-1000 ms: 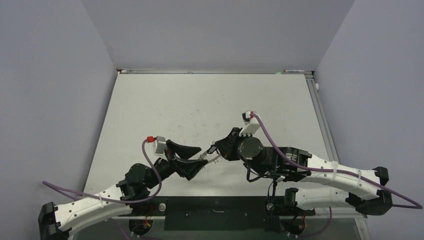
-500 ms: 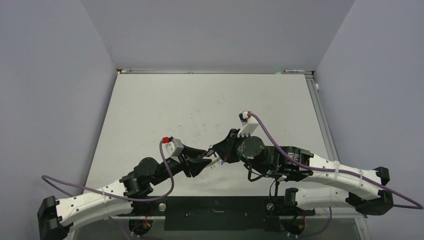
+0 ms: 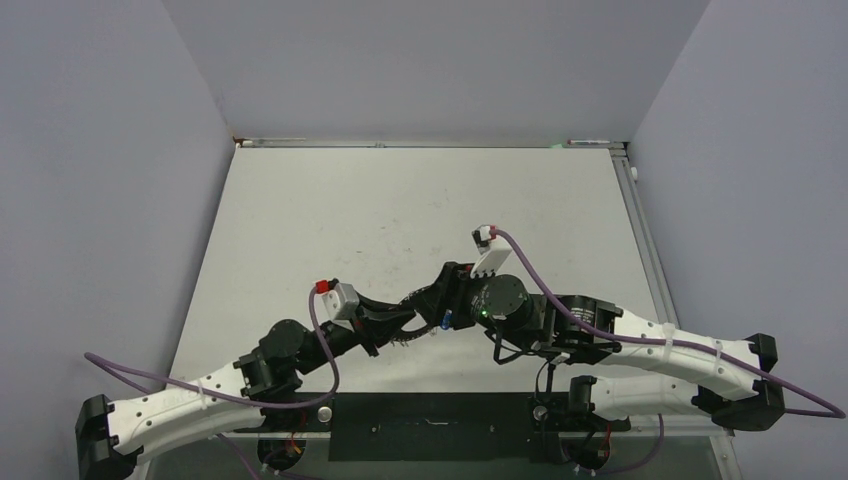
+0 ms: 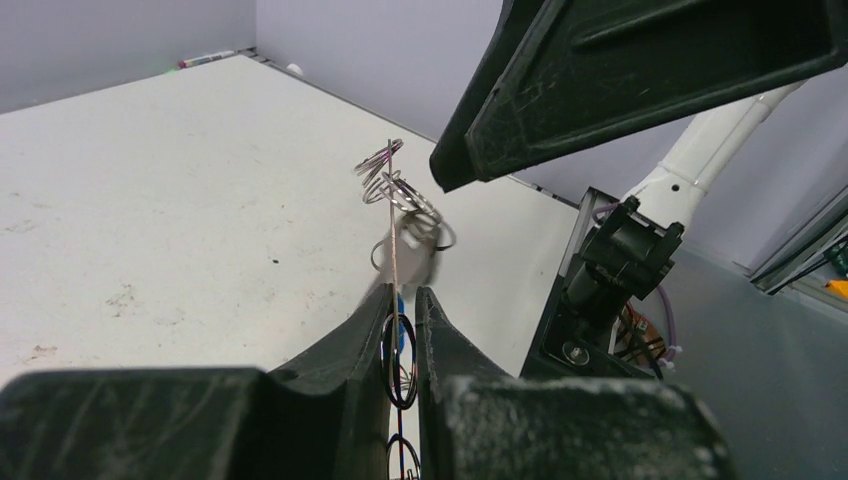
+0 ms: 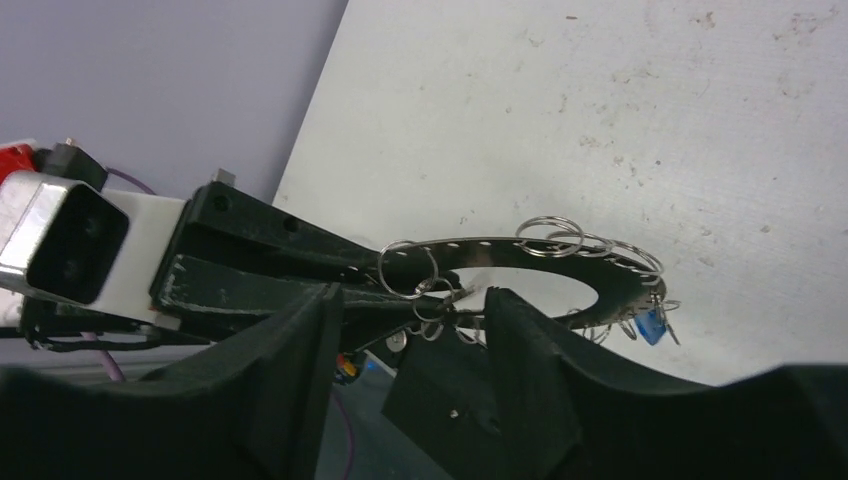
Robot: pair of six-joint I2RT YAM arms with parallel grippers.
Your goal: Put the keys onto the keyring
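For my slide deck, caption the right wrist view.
Left pincer grips the loop-fringed keyring, a blue key hanging from it, ahead of the open right pincer.

No legible text or labels

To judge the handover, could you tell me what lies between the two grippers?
The keyring, clamped in the left jaws, right jaws open astride it; right wrist view.

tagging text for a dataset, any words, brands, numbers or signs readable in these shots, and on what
No text can be read in any view.
keyring: only punched holes, no lettering seen.
left arm's wrist camera housing: no label seen.
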